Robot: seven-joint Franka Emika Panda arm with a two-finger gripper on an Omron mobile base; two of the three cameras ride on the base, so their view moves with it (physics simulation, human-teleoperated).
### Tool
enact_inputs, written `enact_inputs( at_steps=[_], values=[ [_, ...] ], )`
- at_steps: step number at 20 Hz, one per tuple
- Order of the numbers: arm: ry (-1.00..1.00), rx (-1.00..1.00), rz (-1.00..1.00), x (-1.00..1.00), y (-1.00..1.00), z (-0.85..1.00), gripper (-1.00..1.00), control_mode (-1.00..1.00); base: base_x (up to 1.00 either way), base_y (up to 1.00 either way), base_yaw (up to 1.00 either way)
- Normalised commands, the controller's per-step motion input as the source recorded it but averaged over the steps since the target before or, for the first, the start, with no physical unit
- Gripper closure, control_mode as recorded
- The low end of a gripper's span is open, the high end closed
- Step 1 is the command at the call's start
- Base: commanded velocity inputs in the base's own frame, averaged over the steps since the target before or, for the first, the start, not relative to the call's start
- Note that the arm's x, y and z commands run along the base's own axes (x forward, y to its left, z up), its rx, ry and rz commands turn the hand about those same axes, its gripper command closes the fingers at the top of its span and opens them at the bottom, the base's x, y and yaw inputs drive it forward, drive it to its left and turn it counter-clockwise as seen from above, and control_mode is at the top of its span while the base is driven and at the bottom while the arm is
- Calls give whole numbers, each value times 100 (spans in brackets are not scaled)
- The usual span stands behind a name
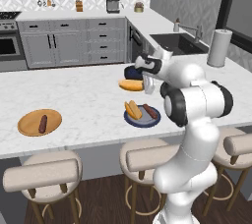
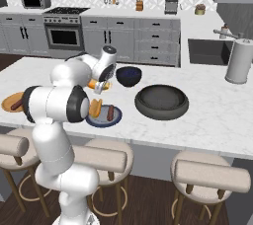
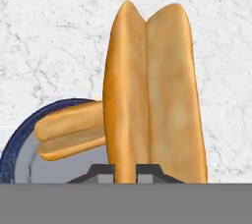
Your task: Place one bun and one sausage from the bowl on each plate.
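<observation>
The fingers (image 3: pixel 125 171) are clenched on a bun (image 3: pixel 152 95), gripping it near one end, so most of its length hangs past the grip. In the left base view the held bun (image 1: pixel 131 85) is above the surface (image 1: pixel 83 95), near the blue plate (image 1: pixel 141 120), which already carries a bun (image 1: pixel 133 110) and a sausage (image 1: pixel 150 111). The wooden plate (image 1: pixel 39 122) lies well apart at the far left with a sausage (image 1: pixel 43 124) and no bun, so this bun most likely belongs there. The bowl (image 2: pixel 162 101) sits on the other side of the blue plate and looks empty in the right base view. First risk: an off-centre grip on a long bun (the fingers pinch only one edge of it) may let it pivot or slip during a wide swing across the surface. Second risk: release over the near plate would leave two buns there and none on the wooden one. Third risk: lowering onto the wooden plate could push its sausage off or leave the bun hanging over the rim. The small blue bowl (image 2: pixel 128 76) stands just beyond the hand and could be knocked.
</observation>
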Motion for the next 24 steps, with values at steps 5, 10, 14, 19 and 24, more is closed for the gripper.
enact_inputs(
  at_steps=[5, 10, 14, 19, 24],
  values=[
    [0, 9, 17, 0, 100, 0, 100, -100, 0, 0, 0],
    [0, 1, 16, -2, 100, -5, 100, -100, 0, 0, 0],
    [0, 0, 14, -12, 100, -7, 100, -100, 0, 0, 0],
    [0, -2, 11, -16, 100, -1, 100, -100, 0, 0, 0],
    [0, -4, 3, 0, 92, 0, 100, -100, 0, 0, 0]
  ],
)
